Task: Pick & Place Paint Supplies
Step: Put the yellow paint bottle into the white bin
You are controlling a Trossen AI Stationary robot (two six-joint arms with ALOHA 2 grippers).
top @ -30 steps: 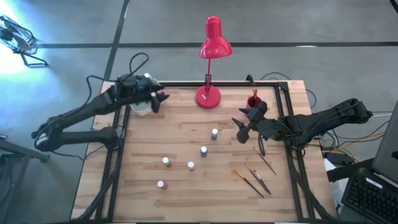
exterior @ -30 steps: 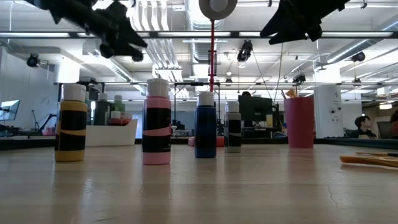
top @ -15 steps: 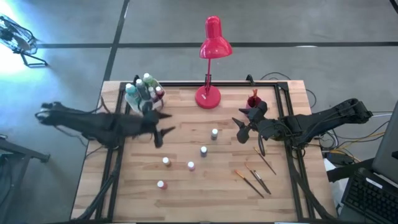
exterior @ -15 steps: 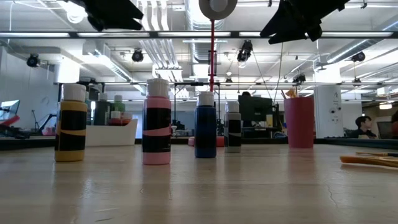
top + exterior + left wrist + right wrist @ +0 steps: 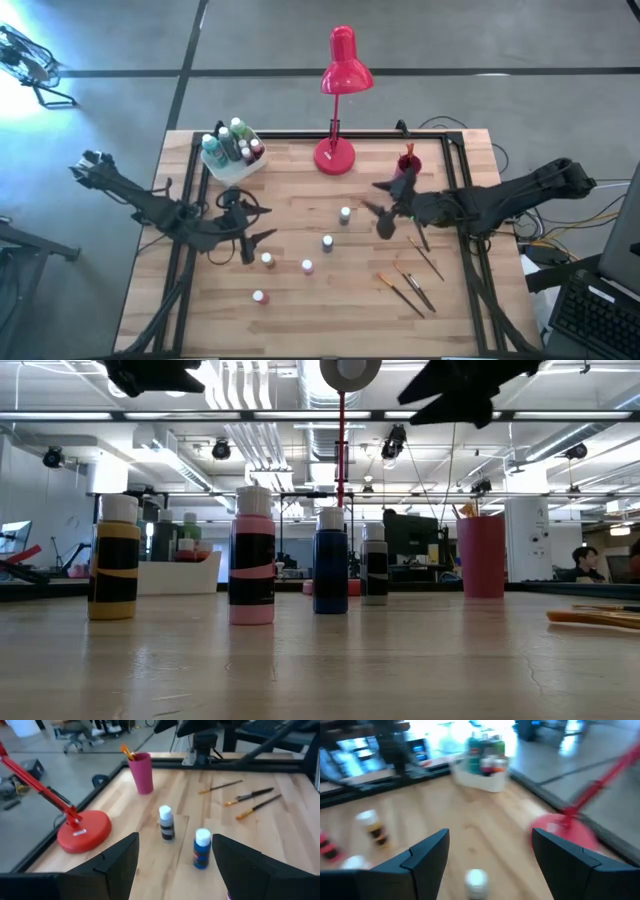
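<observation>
At the table's left, a white tray [image 5: 232, 168] holds several bottles. The left gripper [image 5: 252, 234] hovers wide open and empty, just left of the yellow bottle [image 5: 267, 259]; the blue bottle [image 5: 202, 848] and the grey one [image 5: 166, 822] stand beyond its jaws (nothing between them). The right gripper [image 5: 382, 212], also wide open and empty, hangs right of the grey bottle. Three brushes [image 5: 414, 280] lie right of that.

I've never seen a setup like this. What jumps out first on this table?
A tall red desk lamp stands at the far edge of the wooden table. Five small white-capped paint bottles dot the middle, with a white tray of more bottles in the far left corner. Two dark arms reach in, the left hand and right hand open.
</observation>
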